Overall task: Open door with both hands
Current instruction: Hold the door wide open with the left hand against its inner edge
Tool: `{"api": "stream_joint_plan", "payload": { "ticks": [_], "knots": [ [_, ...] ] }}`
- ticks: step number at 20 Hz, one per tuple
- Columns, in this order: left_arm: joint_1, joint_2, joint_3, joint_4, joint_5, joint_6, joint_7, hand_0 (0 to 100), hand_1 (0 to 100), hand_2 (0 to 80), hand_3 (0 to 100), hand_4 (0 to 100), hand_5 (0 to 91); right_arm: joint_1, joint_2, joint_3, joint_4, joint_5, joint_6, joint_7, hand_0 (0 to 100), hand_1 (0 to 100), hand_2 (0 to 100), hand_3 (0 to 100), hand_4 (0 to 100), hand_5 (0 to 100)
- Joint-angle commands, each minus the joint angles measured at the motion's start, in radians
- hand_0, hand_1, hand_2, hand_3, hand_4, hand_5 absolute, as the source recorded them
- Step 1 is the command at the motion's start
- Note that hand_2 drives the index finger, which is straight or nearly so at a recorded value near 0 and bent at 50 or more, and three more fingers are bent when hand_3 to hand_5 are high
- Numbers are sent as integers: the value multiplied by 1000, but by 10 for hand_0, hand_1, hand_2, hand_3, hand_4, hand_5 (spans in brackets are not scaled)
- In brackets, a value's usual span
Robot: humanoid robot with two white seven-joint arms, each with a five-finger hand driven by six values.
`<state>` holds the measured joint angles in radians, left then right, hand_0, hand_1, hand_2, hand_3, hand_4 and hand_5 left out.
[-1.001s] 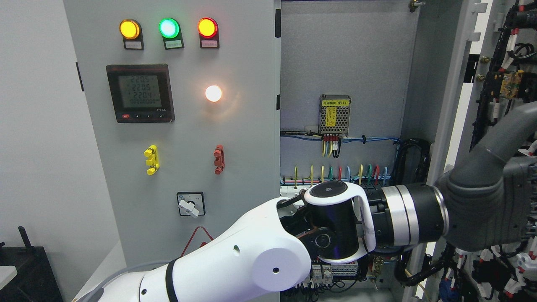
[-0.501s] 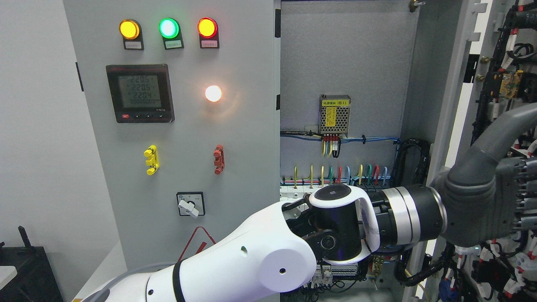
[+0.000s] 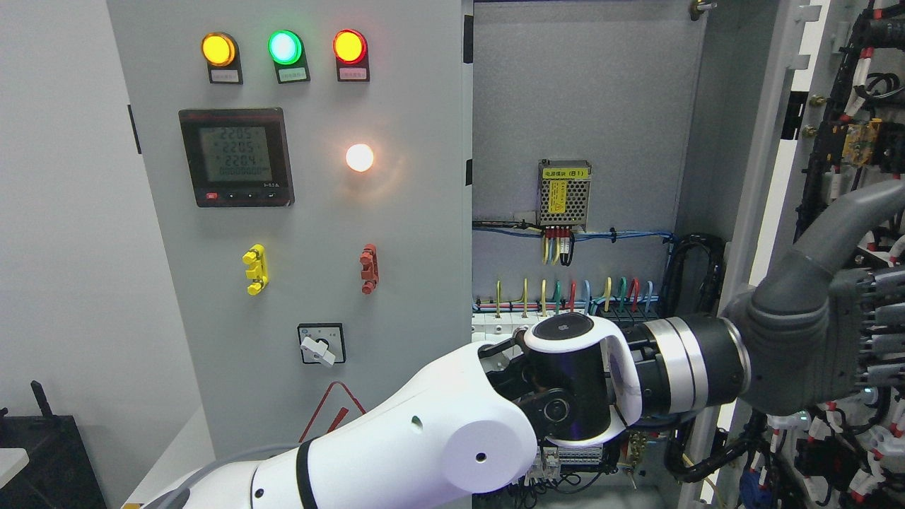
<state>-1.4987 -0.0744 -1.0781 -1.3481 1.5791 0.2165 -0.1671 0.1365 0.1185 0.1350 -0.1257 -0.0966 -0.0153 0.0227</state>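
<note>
— Fingers (image 3: 880, 322) first: can you read them?

— Barely. Grey knuckle segments of the left hand (image 3: 806, 346) show at the far right, stacked one above another, and they run off the frame edge. Whether they are closed on anything or only lying against it, I cannot tell.

— Fine. Take me across from the left.

— Leftmost is the flat grey metal control panel (image 3: 410, 233), with its amber, green and red lamps, and it faces us closed. Beside it the grey cabinet interior (image 3: 580, 92) lies open to view, with a small perforated metal power-supply box (image 3: 563, 192) and coloured wiring below it. Right of that stands the tall grey metal door (image 3: 767, 141), swung outward, so that its edge and the cable-laden inner face show.

— So the task is far along?

— I judge so: the cabinet is exposed and the door is wide. What may remain is pushing it to its stop and letting go.

— And the arm's pose?

— The glossy white left arm (image 3: 396, 452) rises from the lower left and crosses the opening. Its black-and-silver wrist (image 3: 686, 364) lies roughly level, carrying the hand to the door. No right hand shows.
</note>
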Motion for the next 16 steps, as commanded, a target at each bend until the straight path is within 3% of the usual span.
{"api": "stream_joint_plan", "payload": {
  "ticks": [1, 6, 10, 16],
  "knots": [
    [0, -1, 6, 4, -1, 18, -29, 0, 0, 0, 0, 43, 0, 0, 0, 0, 0, 0, 2, 0, 0, 0, 0, 0, 0, 0],
    [0, 25, 36, -37, -2, 32, -52, 0, 0, 0, 0, 43, 0, 0, 0, 0, 0, 0, 2, 0, 0, 0, 0, 0, 0, 0],
    [8, 132, 37, -129, 9, 34, -60, 0, 0, 0, 0, 44, 0, 0, 1, 0, 0, 0, 2, 0, 0, 0, 0, 0, 0, 0],
    [83, 338, 35, -219, 15, 34, -146, 0, 0, 0, 0, 43, 0, 0, 0, 0, 0, 0, 2, 0, 0, 0, 0, 0, 0, 0]
  ]
}}
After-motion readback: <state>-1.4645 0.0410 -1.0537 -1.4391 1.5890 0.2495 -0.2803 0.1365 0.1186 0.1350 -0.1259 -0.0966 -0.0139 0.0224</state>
